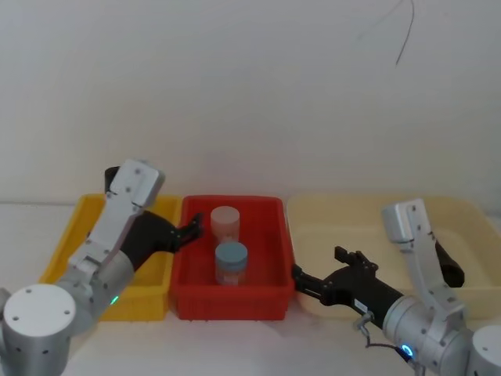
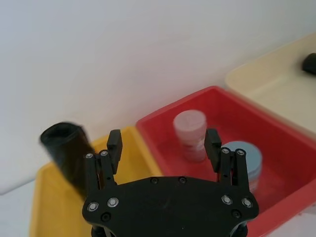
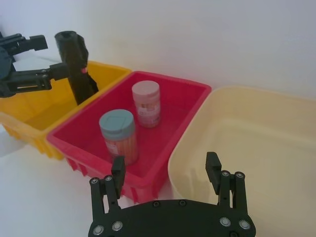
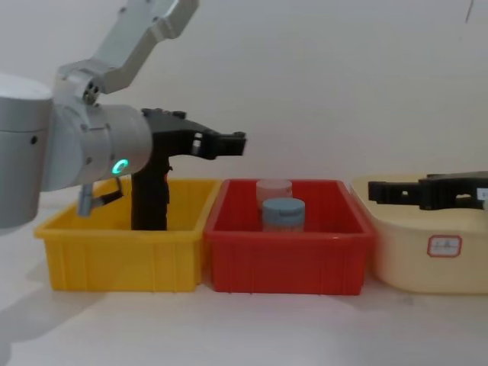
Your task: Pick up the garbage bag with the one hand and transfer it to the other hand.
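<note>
Nearest us on the white desk (image 4: 244,328), the right gripper (image 3: 165,168) hovers low by the near rims of the red bin (image 4: 282,263) and the cream bin (image 4: 412,259). Its fingers are apart and hold nothing. To the left, the left gripper (image 2: 163,137) reaches forward above the wall shared by the yellow bin (image 4: 122,259) and the red bin, fingers also spread and empty.

We judge the task to be at its first step, the approach. The bag (image 4: 150,206) is not yet held. It stands roughly upright in the yellow bin, its top well above the rim, just left of the left gripper and outside its fingers.

Next, we think the left gripper must shift left until the bag's upper part sits between the fingers. It would then close firmly on the crinkled plastic and lift the bag clear of the rim. After that it would carry the bag right, over the red bin, to the waiting right gripper.

The yellow bin holds the bag alone, as far as we can see. In the red bin a blue-lidded jar (image 1: 232,262) stands near and a pale jar (image 1: 224,222) just behind it. Far right in the cream bin lies a dark roll (image 1: 448,265).
</note>
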{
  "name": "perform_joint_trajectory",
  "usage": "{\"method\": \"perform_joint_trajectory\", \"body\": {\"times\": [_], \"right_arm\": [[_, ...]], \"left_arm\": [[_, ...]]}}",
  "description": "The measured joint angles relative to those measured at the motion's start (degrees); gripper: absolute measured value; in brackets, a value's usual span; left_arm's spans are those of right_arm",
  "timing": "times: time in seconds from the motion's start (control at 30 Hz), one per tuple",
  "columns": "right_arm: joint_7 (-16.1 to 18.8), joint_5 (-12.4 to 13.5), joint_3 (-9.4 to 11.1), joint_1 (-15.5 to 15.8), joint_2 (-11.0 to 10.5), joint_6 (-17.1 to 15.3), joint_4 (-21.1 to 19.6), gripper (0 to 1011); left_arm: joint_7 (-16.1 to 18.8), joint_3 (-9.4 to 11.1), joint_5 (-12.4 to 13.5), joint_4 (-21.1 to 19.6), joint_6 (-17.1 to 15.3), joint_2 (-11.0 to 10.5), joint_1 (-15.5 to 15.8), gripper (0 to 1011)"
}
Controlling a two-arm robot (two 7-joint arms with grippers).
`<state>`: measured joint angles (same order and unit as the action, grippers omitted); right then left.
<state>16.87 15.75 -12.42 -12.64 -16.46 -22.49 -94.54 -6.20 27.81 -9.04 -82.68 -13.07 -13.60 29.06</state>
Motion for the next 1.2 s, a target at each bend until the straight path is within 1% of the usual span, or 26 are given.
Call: {"method": "perform_joint_trajectory", "body": {"times": [0.1, 0.3, 0.47, 0.7, 0.87, 0.9, 0.93, 1.03, 1.07, 1.2], "right_arm": [[0.3, 0.2, -0.6, -0.4, 0.1, 0.3, 0.1, 1000], [1.0, 0.2, -1.8, -1.1, 0.3, 0.7, 0.4, 1000], [1.6, 0.2, -3.1, -1.6, 0.3, 0.9, 0.6, 1000], [2.5, -0.5, -5.4, -2.9, 0.3, 0.9, 1.4, 1000], [3.3, -1.3, -7.5, -4.8, 0.5, 0.9, 3.2, 1000], [3.3, -1.3, -7.5, -4.8, 0.5, 0.9, 3.2, 999], [3.6, -1.6, -8.3, -5.7, 0.7, 1.0, 4.3, 1000], [4.1, -2.0, -9.3, -7.1, 1.0, 1.3, 5.9, 1000], [4.1, -2.0, -9.3, -7.1, 1.0, 1.3, 5.9, 1000], [4.5, -2.4, -10.4, -9.1, 1.6, 1.8, 8.4, 1000]], "left_arm": [[1.3, -0.9, 0.3, -0.9, -0.6, -0.4, -1.0, 1001], [2.7, -2.0, 0.6, -1.9, -1.2, -0.9, -2.1, 1001], [3.3, -2.6, 0.8, -2.4, -1.6, -1.1, -2.7, 1001], [4.0, -3.1, 0.9, -2.9, -1.9, -1.3, -3.2, 1001], [4.3, -3.3, 1.0, -3.1, -2.0, -1.4, -3.4, 1001], [4.4, -3.4, 1.0, -3.2, -2.0, -1.4, -3.5, 1001], [4.4, -3.4, 1.0, -3.2, -2.0, -1.4, -3.5, 1000], [4.5, -3.5, 1.0, -3.2, -2.1, -1.5, -3.6, 1000], [4.5, -3.5, 1.0, -3.3, -2.1, -1.5, -3.6, 1000], [4.6, -3.6, 1.0, -3.3, -2.1, -1.5, -3.7, 1001]]}}
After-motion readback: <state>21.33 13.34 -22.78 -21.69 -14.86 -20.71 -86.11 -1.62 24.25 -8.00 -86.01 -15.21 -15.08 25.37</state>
